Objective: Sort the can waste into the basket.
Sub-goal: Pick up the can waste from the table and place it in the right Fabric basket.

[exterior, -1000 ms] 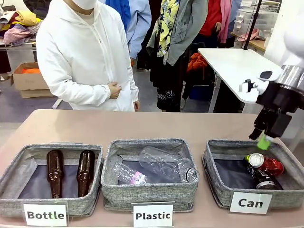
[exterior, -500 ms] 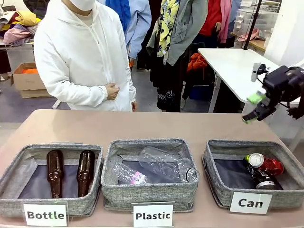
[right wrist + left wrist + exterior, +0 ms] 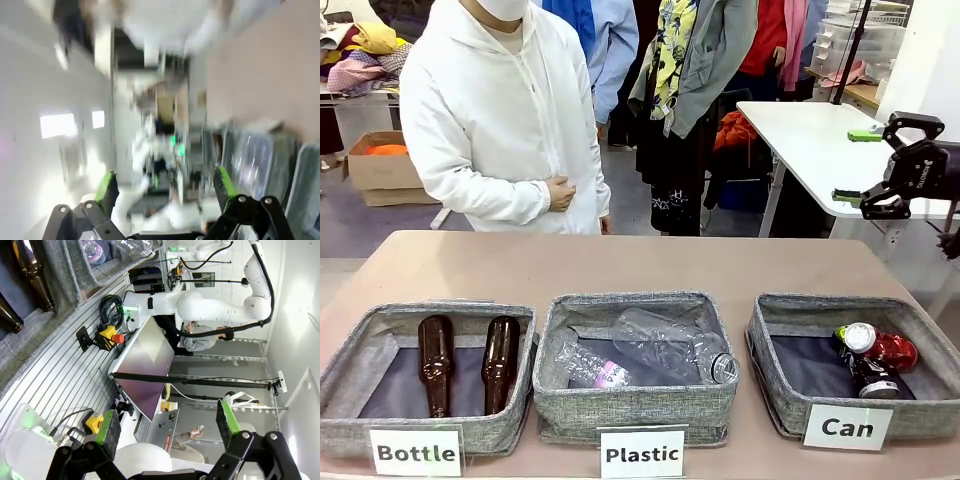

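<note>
Well below raised fingers (image 3: 854, 135), cans (image 3: 873, 357)

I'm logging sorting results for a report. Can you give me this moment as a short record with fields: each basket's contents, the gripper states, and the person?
Can basket: red can and black-and-grey can, lying touching at the right end
Plastic basket: clear plastic bottles
Bottle basket: two brown glass bottles, side by side
right gripper: open, empty, raised above the table
left gripper: open, empty
person: standing at the far side
</note>
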Controlling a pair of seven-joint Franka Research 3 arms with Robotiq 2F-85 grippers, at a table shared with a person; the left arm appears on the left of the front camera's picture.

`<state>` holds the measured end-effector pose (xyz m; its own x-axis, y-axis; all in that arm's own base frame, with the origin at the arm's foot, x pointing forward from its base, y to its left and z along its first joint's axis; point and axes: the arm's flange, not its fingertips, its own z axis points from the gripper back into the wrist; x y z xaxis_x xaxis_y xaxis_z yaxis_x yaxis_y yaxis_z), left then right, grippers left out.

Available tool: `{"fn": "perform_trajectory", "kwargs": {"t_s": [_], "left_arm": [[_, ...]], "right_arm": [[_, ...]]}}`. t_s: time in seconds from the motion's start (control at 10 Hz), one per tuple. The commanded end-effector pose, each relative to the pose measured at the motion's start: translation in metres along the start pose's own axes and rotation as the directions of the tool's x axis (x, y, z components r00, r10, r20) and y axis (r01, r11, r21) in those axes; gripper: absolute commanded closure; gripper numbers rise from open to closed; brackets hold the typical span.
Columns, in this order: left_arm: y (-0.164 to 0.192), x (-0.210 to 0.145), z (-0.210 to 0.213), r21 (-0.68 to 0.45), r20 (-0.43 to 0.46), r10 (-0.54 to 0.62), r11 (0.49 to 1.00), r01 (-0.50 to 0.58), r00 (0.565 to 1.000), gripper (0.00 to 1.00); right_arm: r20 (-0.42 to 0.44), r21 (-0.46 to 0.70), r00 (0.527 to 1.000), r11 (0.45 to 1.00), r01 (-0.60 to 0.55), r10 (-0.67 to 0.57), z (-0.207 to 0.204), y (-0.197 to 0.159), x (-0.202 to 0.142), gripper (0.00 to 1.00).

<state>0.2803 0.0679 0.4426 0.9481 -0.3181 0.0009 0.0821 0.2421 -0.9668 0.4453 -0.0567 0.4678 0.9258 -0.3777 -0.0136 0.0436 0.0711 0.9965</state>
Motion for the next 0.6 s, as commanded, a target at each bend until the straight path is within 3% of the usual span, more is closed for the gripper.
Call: {"fn": "perform_trajectory", "kwargs": {"t_s": [0.0,0.5], "left_arm": [[-0.0044,0.002,-0.0008,-0.02,0.01,0.001,1.0,-0.001,1.0,0.0],[-0.0044,0.002,-0.0008,-0.02,0.01,0.001,1.0,-0.001,1.0,0.0]], "right_arm": [[-0.17,0.007,0.985,1.0,-0.009,0.01,-0.009,0.0037,-0.0004,0.0],[-0.17,0.007,0.985,1.0,-0.009,0.01,-0.009,0.0037,-0.0004,0.0]]}}
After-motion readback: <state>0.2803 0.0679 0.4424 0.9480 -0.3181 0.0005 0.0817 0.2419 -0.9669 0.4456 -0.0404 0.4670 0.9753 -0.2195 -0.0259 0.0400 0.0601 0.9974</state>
